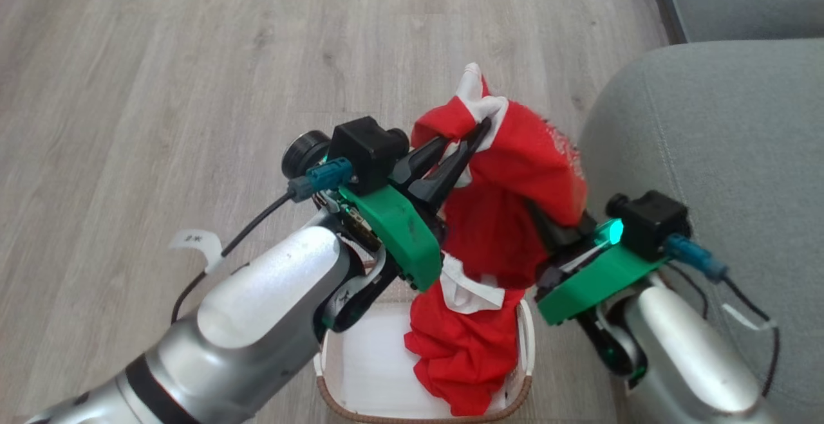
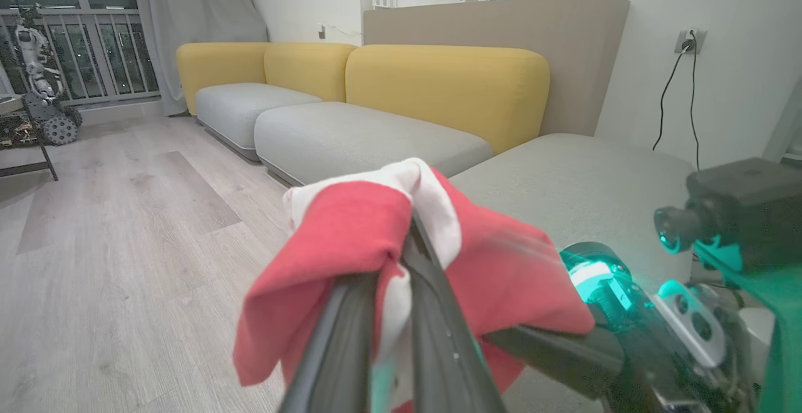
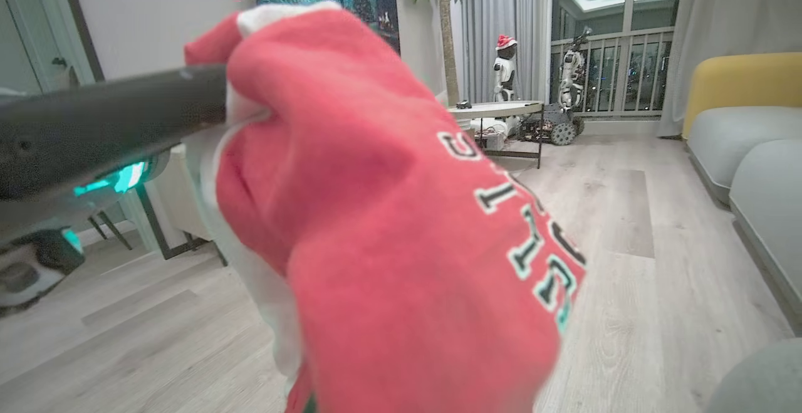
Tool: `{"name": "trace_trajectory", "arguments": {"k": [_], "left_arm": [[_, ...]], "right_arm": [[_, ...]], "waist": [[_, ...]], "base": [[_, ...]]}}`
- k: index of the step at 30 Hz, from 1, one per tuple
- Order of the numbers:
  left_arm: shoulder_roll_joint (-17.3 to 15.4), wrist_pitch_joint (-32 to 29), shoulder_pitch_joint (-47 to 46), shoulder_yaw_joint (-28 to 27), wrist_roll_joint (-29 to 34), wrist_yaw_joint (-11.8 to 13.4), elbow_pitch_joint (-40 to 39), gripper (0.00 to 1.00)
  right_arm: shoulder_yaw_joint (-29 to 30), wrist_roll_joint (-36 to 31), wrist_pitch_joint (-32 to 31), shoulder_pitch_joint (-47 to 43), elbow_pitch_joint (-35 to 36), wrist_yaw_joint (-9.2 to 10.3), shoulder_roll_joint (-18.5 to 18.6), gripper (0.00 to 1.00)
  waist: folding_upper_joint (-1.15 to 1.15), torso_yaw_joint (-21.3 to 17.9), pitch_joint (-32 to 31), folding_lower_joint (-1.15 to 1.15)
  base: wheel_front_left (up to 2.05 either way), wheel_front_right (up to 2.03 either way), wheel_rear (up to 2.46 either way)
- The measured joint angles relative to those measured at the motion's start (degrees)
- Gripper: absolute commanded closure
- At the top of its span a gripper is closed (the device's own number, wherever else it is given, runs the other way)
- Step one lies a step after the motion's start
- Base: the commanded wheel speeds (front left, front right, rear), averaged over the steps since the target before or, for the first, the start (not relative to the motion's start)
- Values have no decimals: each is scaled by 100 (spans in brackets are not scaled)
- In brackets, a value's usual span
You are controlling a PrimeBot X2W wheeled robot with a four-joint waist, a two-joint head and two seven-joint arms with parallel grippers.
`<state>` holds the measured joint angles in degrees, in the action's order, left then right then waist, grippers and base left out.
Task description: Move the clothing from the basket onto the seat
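Observation:
The red clothing (image 1: 515, 160) with white trim hangs bunched above the cream basket (image 1: 335, 405), and another red piece still lies in it. My left gripper (image 1: 479, 131) is shut on the white-trimmed top edge, and the left wrist view shows the pinched clothing (image 2: 351, 237) close up. My right gripper (image 1: 557, 231) reaches into the garment from the right, its fingertips buried under cloth. The lettered red clothing (image 3: 376, 212) drapes right in front of the right wrist camera. The grey-green seat (image 1: 708, 121) lies just right of the basket.
Pale wooden floor (image 1: 193, 57) stretches to the left and ahead. A sofa with yellow backs (image 2: 438, 81) stands beyond the seat (image 2: 583, 175). A low table (image 3: 495, 112) with robot figures stands by the window railing. A cable (image 2: 664, 99) hangs from a wall socket.

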<state>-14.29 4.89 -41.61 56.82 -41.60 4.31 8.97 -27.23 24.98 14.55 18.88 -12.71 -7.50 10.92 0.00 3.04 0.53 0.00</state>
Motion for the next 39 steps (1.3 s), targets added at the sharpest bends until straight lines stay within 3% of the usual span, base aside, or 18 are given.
{"name": "trace_trajectory", "arguments": {"k": [5, 6, 7, 8, 23, 39], "left_arm": [[3, 8, 106, 11, 0, 33, -12, 100], [0, 8, 118, 15, -1, 34, -12, 81], [-1, 8, 120, 16, -9, 34, -12, 51], [-4, 7, 121, 18, -12, 36, -11, 0], [-153, 32, 471, 183, -51, 135, -31, 0], [-328, 132, 438, 177, 45, 225, -112, 0]], "right_arm": [[338, -116, 0, -127, 219, 0, 22, 100], [392, -142, 0, -153, 275, 0, 24, 100], [460, -175, 0, -192, 344, 0, 25, 100], [521, -199, 0, -224, 400, 0, 33, 100], [1456, -454, 1, -764, 964, 0, 327, 100], [1856, -584, 5, -994, 1378, 0, 182, 100]], "waist": [[0, -137, 24, 0], [0, -168, 24, 0], [0, -201, 25, 0], [0, -237, 26, 0], [0, -1087, 161, 0], [0, -2351, 526, 0]], "base": [[0, 0, 0], [0, 0, 0], [0, 0, 0], [0, 0, 0], [0, 0, 0], [0, 0, 0]]}}
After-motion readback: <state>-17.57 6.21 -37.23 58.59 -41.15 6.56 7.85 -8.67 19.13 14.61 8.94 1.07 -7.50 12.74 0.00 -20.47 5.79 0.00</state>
